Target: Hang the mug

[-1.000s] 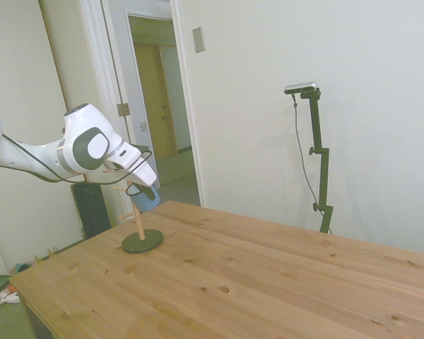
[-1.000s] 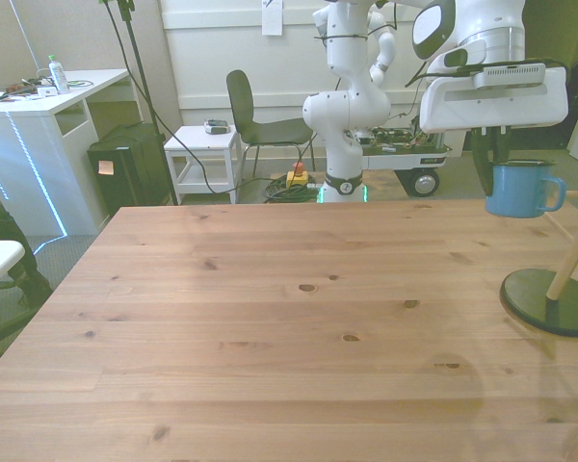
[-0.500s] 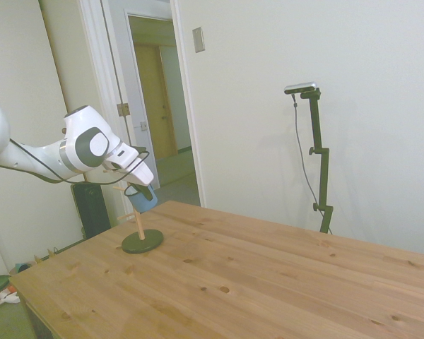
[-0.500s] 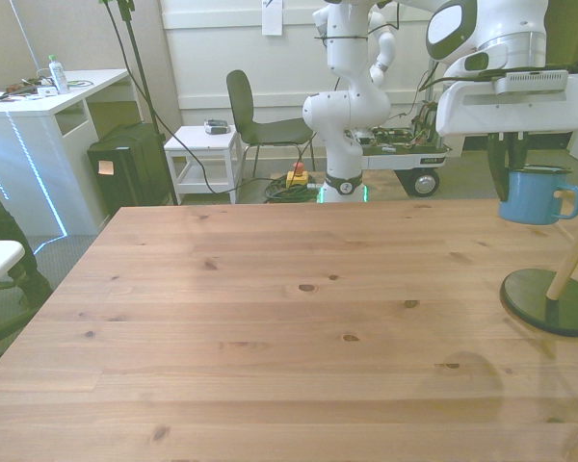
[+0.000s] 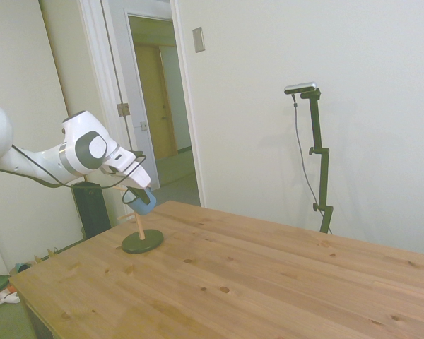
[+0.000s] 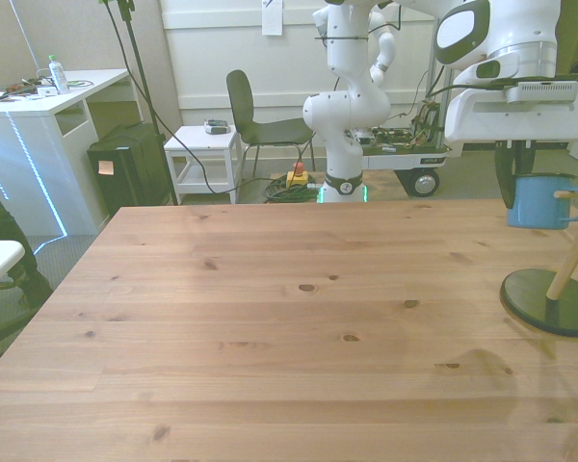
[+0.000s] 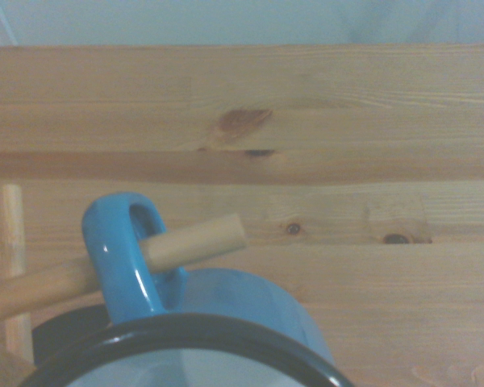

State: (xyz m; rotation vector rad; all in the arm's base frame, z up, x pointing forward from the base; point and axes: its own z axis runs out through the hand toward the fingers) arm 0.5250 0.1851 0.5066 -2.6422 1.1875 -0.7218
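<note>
On the wooden table (image 6: 270,318), toward the front view's right, stood a rack (image 6: 551,300) whose peg (image 7: 195,240) passed through the handle of the blue mug (image 6: 538,201), which the gripper (image 6: 518,175) above held clamped by its rim.

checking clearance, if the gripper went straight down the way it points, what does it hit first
The gripper points down holding the mug; the first thing in the way is the rack's peg, through the mug's handle, though depth is unclear.
</note>
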